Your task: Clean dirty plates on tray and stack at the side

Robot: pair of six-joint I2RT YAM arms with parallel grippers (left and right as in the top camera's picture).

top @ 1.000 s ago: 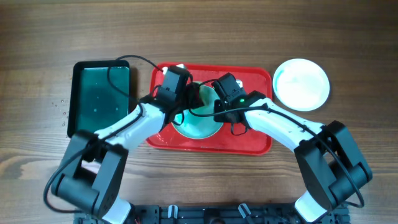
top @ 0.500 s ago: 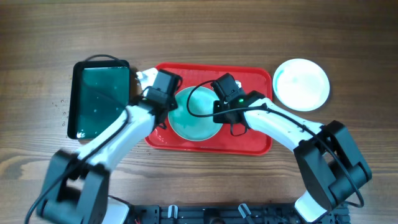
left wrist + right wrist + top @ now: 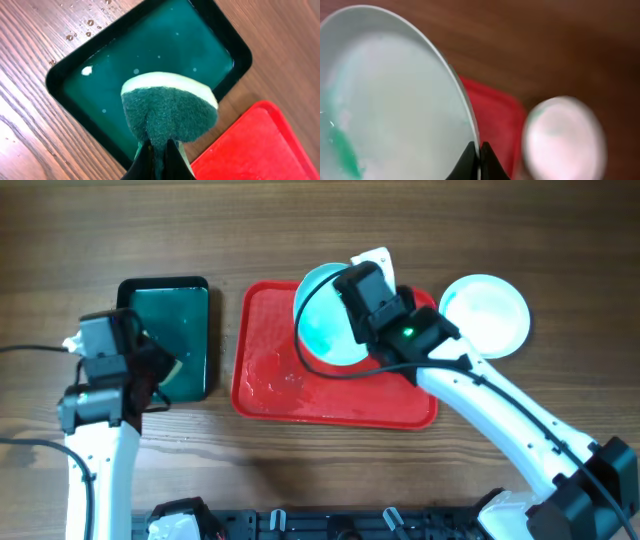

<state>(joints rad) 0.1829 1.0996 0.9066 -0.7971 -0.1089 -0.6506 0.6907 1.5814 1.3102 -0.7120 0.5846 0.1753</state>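
The red tray (image 3: 290,385) lies mid-table, wet and with no plate lying on it. My right gripper (image 3: 350,320) is shut on the rim of a light turquoise plate (image 3: 322,320) and holds it tilted above the tray's far edge. In the right wrist view the gripper (image 3: 480,150) pinches that plate (image 3: 395,95), which has a green smear (image 3: 345,150) low on the left. A pale plate (image 3: 485,315) rests on the table right of the tray, blurred in the right wrist view (image 3: 565,140). My left gripper (image 3: 159,150) is shut on a green sponge (image 3: 170,112).
A smaller dark green tray (image 3: 180,310) holding water sits left of the red tray; the sponge hangs over its near right corner (image 3: 150,60). Water drops lie on the wood beside it (image 3: 90,22). A strip of bare table separates the two trays.
My left arm has pulled back left off the red tray with the sponge, to the green tray. My right gripper has lifted the turquoise plate off the tray and tilted it, moving back and right.
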